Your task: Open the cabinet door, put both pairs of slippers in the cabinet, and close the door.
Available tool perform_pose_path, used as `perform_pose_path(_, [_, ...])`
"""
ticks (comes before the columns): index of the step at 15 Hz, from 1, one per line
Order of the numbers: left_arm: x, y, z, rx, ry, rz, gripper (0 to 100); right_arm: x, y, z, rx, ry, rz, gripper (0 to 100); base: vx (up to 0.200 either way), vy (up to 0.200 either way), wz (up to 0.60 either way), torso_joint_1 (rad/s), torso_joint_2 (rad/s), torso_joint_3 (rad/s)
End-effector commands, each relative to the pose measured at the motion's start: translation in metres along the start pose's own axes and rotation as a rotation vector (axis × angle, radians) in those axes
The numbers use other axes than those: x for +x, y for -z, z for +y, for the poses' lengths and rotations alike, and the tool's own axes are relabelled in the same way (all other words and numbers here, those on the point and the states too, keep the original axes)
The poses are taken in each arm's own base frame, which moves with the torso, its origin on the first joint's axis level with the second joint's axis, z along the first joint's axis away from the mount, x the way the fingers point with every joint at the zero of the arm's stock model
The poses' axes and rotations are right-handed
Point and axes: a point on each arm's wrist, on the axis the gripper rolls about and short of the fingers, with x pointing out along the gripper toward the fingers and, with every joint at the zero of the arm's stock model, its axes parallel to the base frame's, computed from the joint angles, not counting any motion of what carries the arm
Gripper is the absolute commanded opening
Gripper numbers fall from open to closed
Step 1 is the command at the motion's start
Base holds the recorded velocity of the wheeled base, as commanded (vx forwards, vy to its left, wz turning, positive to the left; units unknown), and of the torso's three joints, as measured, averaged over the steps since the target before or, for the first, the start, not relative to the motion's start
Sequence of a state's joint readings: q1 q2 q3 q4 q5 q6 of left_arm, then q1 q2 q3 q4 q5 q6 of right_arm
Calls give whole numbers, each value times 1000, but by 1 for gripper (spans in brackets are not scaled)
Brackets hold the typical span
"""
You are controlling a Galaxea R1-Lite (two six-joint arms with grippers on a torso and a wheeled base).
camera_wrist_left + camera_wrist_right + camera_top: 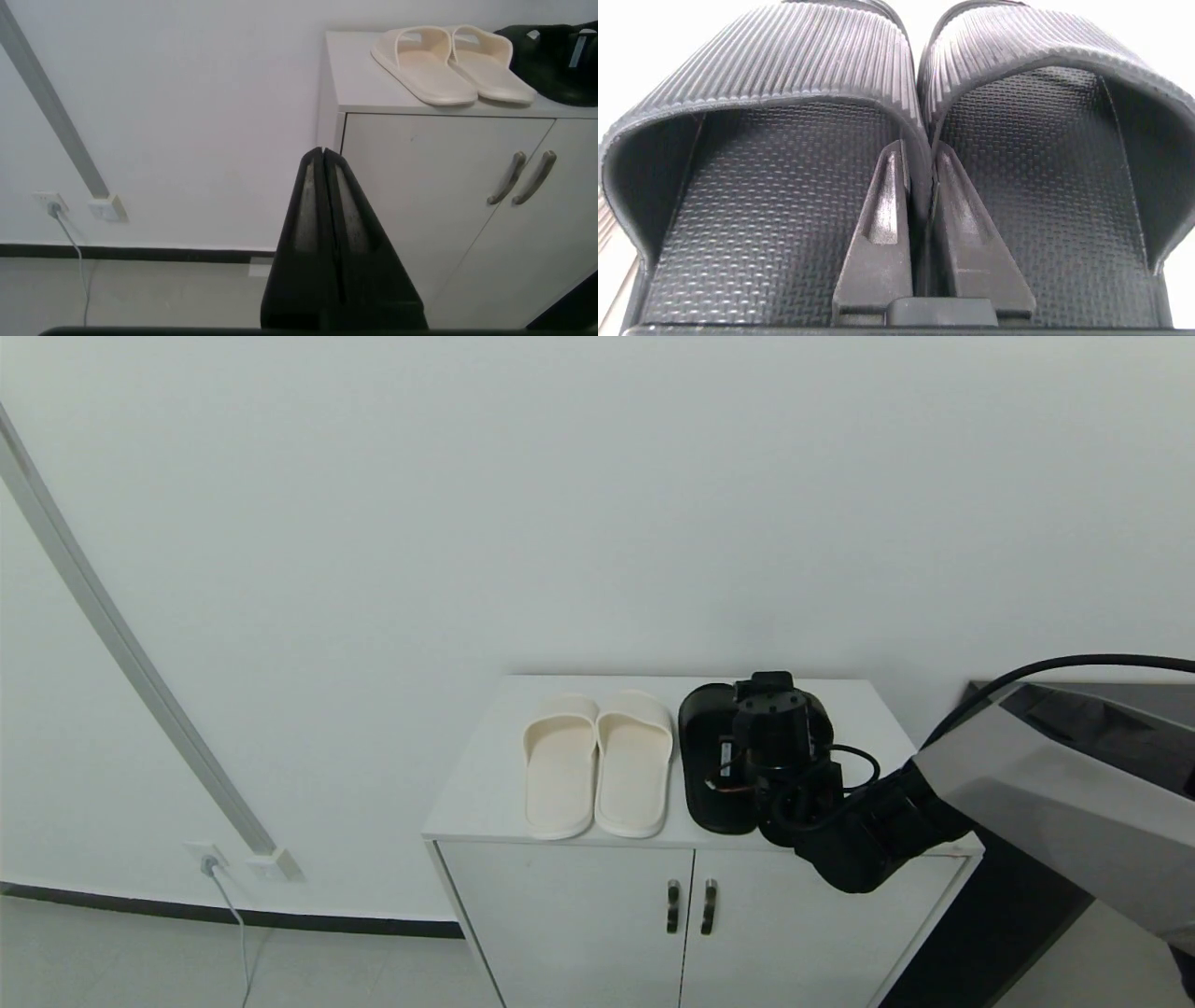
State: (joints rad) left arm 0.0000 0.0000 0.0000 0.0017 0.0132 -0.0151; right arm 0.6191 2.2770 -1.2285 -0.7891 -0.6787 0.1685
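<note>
On top of the white cabinet (476, 793), in the head view, two pairs lie side by side with toes toward the wall (597, 523): the cream slippers (597, 765) on the left half and the black slippers (714, 775) just beside them on the right half. The right arm's wrist hangs over the black pair and covers much of it. Both cabinet doors are shut, and their two dark handles (689, 905) stand upright next to each other at the middle seam. Low on the wall to the left sits a socket (207, 859) with a cable plugged in. In the left wrist view, the left gripper (323, 163) is held low, off the cabinet's left side, with its jaws pressed fully together and nothing between them. Beyond it stand the cabinet's front corner, the door handles (521, 177), and the cream slippers (453, 63) up on the top, well apart from this gripper. In the right wrist view, the right gripper (920, 149) sits at the heel end of the black slippers (785, 215). One of its fingers (878, 233) lies inside the one slipper and the other finger inside its mate. The jaws are drawn in to a narrow gap, pinching the two adjoining inner side walls between them. The ribbed straps arch just ahead of the fingertips.
</note>
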Motion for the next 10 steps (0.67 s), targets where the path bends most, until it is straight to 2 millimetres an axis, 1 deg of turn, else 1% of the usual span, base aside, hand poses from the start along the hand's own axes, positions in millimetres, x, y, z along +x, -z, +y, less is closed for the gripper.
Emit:
perform_pose_path(1, [0,0,0,0,-1,0,0,-3,-4,0,6,-4,-7,0,0,0,0,0,0,0])
perform_pose_path(3, [0,0,0,0,-1,-2,0,-11,-15,-4,24,-13,-31,0,0,0,0,0,0,0])
perform_pose_path(5, [0,0,0,1,-1,0,0,-29,-30,-10,25,-50,-45,0,0,0,0,0,0,0])
perform_pose_path(6, [0,0,0,1,-1,0,0,-40,-38,-12,28,-93,-50,0,0,0,0,0,0,0])
perform_pose_path(7, [0,0,0,1,-1,0,0,-66,-49,-16,11,-181,-55,0,0,0,0,0,0,0])
perform_pose_path(9, [0,0,0,1,1,0,0,-95,-48,-21,-17,-292,-33,0,0,0,0,0,0,0])
perform_pose_path(10, [0,0,0,1,1,0,0,-102,-47,-22,-19,-318,-31,0,0,0,0,0,0,0])
